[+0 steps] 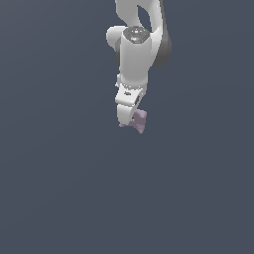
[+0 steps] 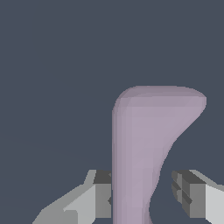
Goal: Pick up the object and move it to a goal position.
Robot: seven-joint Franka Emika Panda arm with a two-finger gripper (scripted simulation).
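Observation:
The object [image 1: 141, 120] is a pale mauve block with pinched corners, sitting at the tip of my white gripper [image 1: 127, 122] and sticking out toward the exterior view's right. In the wrist view the object [image 2: 140, 148] rises between my two fingers as a tall mauve shape. One finger pad [image 2: 103, 192] lies against its side. The other fingertip [image 2: 188, 192] stands a little off the block where it narrows. The gripper [image 2: 141, 192] is drawn in around the block, and the part of it nearest the palm is out of frame.
Only a plain dark grey surface [image 1: 59, 188] fills both views, with no other objects, edges or markers showing. The white arm [image 1: 136, 54] comes down from the top of the exterior view.

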